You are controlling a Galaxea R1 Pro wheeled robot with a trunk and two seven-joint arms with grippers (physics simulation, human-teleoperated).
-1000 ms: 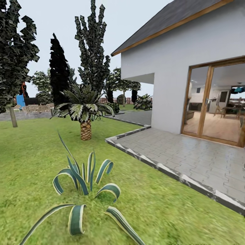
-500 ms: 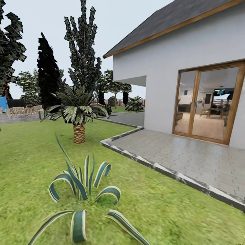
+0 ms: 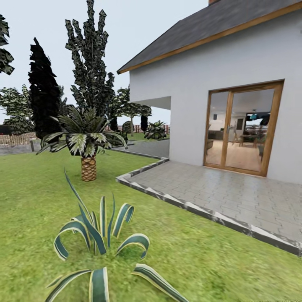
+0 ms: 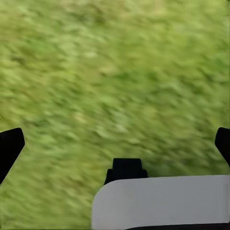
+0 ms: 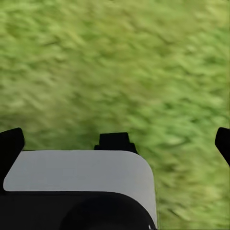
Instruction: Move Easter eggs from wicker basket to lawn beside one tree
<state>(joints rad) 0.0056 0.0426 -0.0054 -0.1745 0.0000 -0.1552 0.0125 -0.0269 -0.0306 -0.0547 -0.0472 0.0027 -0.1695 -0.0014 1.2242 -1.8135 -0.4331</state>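
Since the earlier frames the whole head view had slid leftward, so the camera had turned to the right; the things themselves had not moved. In the head view the lawn (image 3: 33,201) spread across the foreground, with a striped agave (image 3: 100,235) close in front and a short palm (image 3: 86,144) farther back on the grass. Behind the palm rose a tree (image 3: 90,67) with a jagged, pale-spotted dark crown, and beside it stood a black columnar tree (image 3: 42,90). A slatted fence (image 3: 16,138) showed low in the distance. A white house (image 3: 218,79) with glass doors (image 3: 241,128) stood beside a paved patio (image 3: 235,197) edged by a stone kerb. In the left wrist view the left claw (image 4: 115,141) hung over blurred lawn (image 4: 115,72), which lay straight ahead of it; its two dark fingertips (image 4: 9,146) sat at opposite edges of the picture, spread wide and holding nothing. In the right wrist view the right claw (image 5: 115,141) likewise faced blurred lawn (image 5: 124,62), its fingertips (image 5: 10,143) far apart and released, with only grass between and beyond them.
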